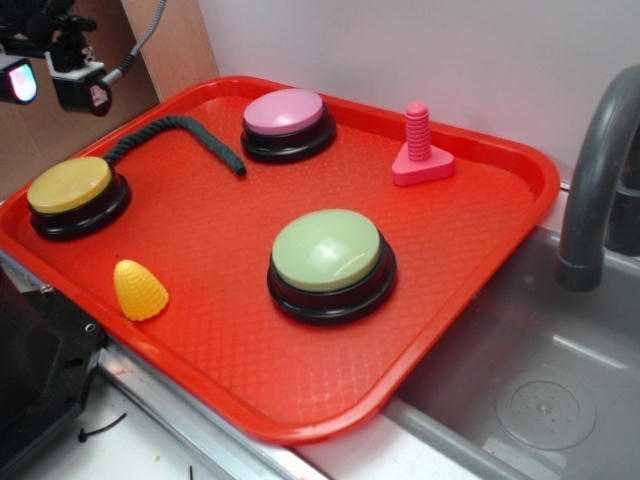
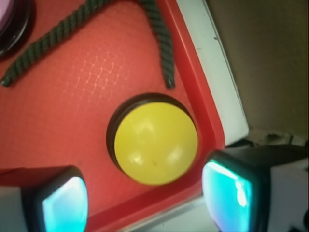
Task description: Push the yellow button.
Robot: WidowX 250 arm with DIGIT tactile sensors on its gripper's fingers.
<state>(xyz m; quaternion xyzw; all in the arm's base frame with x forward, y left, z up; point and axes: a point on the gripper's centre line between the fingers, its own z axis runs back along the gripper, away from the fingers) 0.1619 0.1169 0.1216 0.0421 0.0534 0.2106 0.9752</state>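
The yellow button (image 1: 70, 185), a mustard dome on a black base, sits in the left corner of the red tray (image 1: 480, 230). My gripper (image 1: 50, 85) hangs high above and behind it at the top left, only partly in the exterior view. In the wrist view the yellow button (image 2: 155, 142) lies below and just ahead of the gripper (image 2: 147, 200). The two glowing teal fingertips (image 2: 65, 205) stand wide apart, open, with part of the yellow button and the tray's rim (image 2: 159, 198) showing in the gap.
On the tray are a pale green button (image 1: 327, 250), a pink button (image 1: 285, 112), a pink screw toy (image 1: 420, 150), a dark rope (image 1: 180, 135) and a yellow corn cone (image 1: 140, 290). A grey faucet (image 1: 595, 180) and sink (image 1: 540, 400) lie to the right.
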